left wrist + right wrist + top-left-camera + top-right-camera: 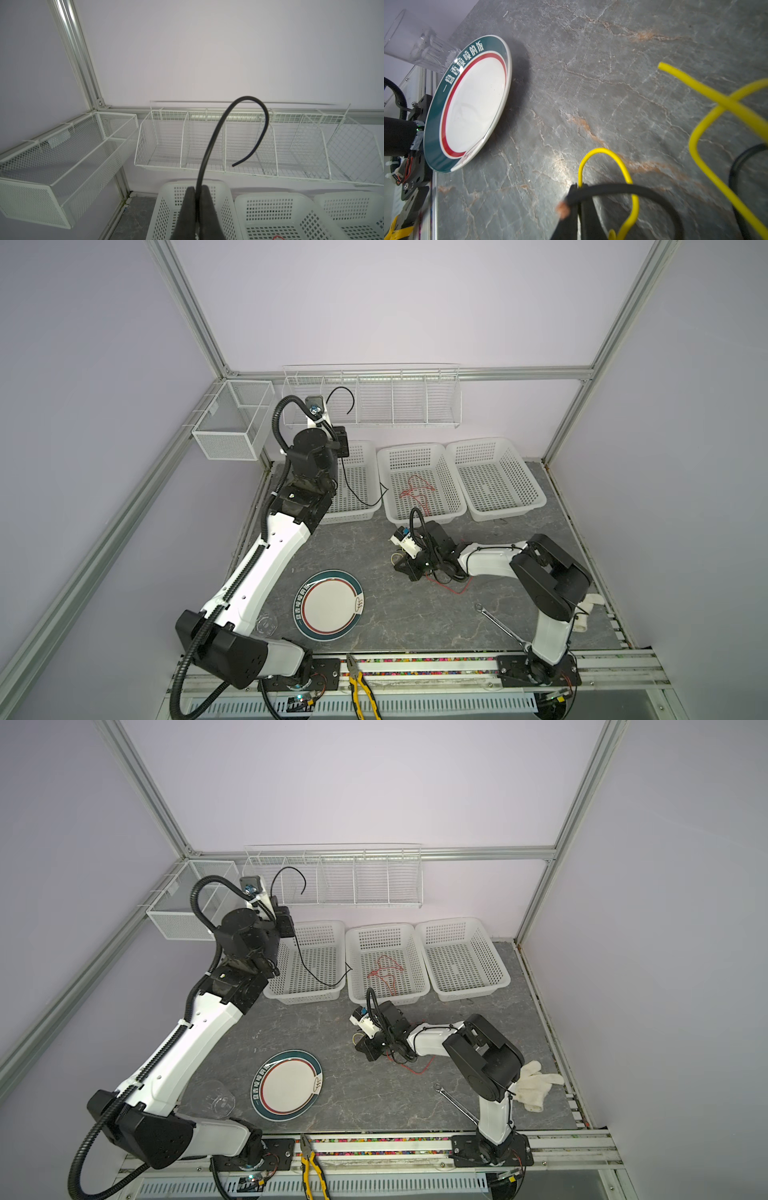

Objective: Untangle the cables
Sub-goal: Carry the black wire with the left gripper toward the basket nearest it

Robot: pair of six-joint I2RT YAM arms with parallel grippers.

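Above the leftmost of three white perforated plastic baskets (353, 514), at the back of the grey marbled tabletop (407, 614): shows the left gripper (196, 190) held high on a long, outstretched arm, jaws pinched shut on a thin black cable (247, 98). Arches a short free end up past the jaws toward a white wire wall rack (411, 406). Trails the long tail down, near vertical, into that basket and across its right rim. Puts the basket straight beneath the grip, so probably calls only for letting go. Shows a thin red wire (409, 491) lying loose in the middle basket (440, 514). Finds the right gripper (578, 191) low over the tabletop before the middle basket, arm folded, jaws closed on a yellow cable, a second black cable (623, 188) across in front of them, bare copper at its tip. Loops the yellow cable (601, 150) right beside those jaws. Tucks more red wire (459, 593) under the wrist: likely the remaining knot, nearer the right arm.
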